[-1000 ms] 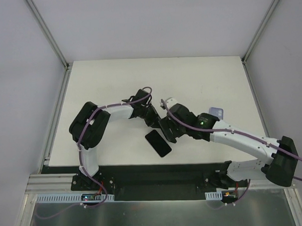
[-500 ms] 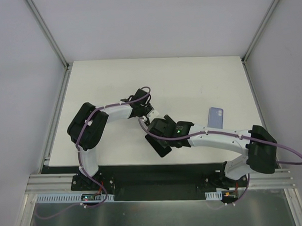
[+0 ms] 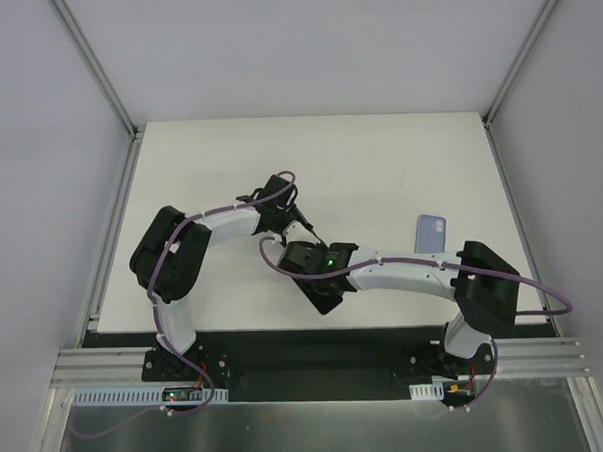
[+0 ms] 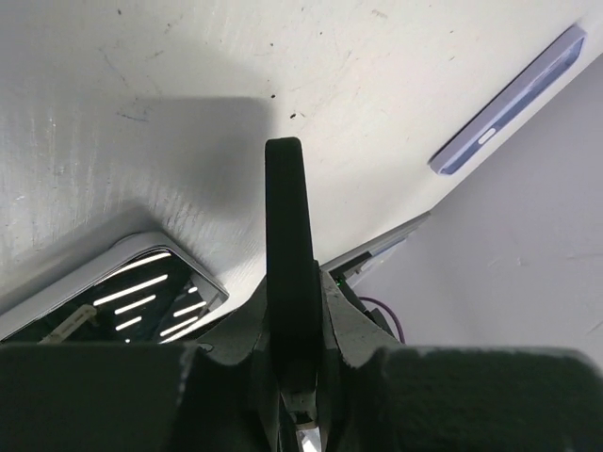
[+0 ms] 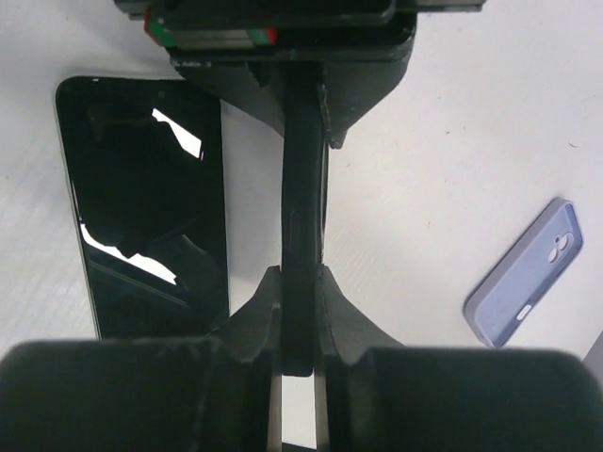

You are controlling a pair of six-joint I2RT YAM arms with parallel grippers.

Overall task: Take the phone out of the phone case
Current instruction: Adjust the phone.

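A thin black phone case (image 5: 301, 188) stands on edge above the table, and both grippers hold it. My left gripper (image 4: 297, 306) is shut on its far end. My right gripper (image 5: 299, 275) is shut on the near end, so the two face each other (image 3: 300, 238). In the left wrist view the same case (image 4: 287, 217) rises edge-on between the fingers. I cannot tell whether anything sits inside it. A black phone (image 5: 141, 207) lies flat, screen up, just left of the right gripper, and shows near the table's front edge (image 3: 322, 293).
A lavender phone case (image 3: 431, 233) lies open side up on the table to the right, also seen in the right wrist view (image 5: 526, 273). The white table (image 3: 379, 163) ends at grey walls behind and at both sides.
My right arm has come down onto the black case, and its jaws have shut on it. The left gripper has kept its hold almost in place.
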